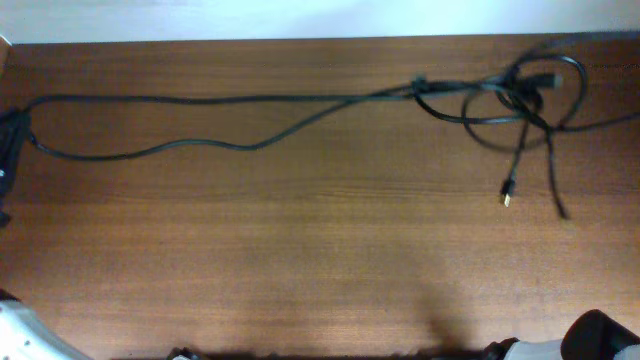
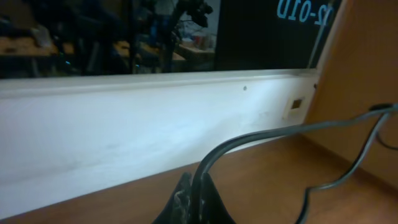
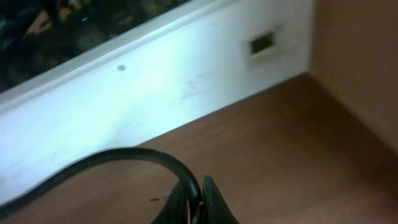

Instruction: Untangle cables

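Overhead view alone shows thin black cables (image 1: 530, 85) knotted far right; wrist views show left gripper (image 2: 194, 190) and right gripper (image 3: 198, 196) each clamped on a strand.

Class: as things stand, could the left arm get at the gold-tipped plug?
Probably not yet. The left gripper is shut on a cable at the left edge of the table, while the gold-tipped plug hangs far across, though nothing covers it.

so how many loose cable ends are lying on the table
0. One gold-tipped end hangs in the air below the tangle at the right; a dark end hangs just right of it. More may be hidden in the tangle.
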`<act>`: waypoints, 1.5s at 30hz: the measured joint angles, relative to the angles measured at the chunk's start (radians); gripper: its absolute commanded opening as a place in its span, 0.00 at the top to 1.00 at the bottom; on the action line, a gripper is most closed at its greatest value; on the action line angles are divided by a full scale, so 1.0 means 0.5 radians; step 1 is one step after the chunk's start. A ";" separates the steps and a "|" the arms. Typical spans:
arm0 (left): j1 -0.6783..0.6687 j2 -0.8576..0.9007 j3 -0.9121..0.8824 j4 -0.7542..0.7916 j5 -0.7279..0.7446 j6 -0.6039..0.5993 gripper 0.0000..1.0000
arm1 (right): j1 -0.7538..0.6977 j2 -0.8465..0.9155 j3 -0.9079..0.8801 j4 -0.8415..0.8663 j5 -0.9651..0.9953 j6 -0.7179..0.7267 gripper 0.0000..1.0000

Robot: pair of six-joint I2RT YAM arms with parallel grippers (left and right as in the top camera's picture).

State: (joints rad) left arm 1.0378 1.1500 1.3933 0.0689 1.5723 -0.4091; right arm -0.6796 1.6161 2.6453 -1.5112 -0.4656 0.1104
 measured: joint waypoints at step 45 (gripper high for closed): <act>-1.118 0.050 0.531 0.087 -1.373 -0.169 1.00 | 2.277 0.774 -1.736 1.161 0.383 -0.449 0.53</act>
State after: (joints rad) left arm 0.4789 1.1748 1.6588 0.1123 0.8856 -0.4938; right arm 0.4591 2.0029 1.7775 -0.9306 -0.2741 -0.1139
